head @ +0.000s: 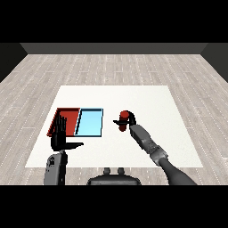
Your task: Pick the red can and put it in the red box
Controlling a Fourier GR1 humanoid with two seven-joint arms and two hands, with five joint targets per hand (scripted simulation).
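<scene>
- Two shallow trays are sitting side by side on the flat white table (133, 95), touching: the red rectangular tray (67, 111) on the left, the light blue one (90, 123) next to it.
- I'm seeing my right hand (126, 122) curling round the small red cylindrical can (124, 117), which is well to the right of both trays.
- My left hand (59, 136) is hovering over the red tray's near corner, fingers straight up, thumb sticking out, grasping nothing.

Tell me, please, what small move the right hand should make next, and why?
Probably lift slightly and start carrying leftward. The right hand is curled round the red can, which is right of the light blue tray, while the red tray lies beyond it on the left.
</scene>
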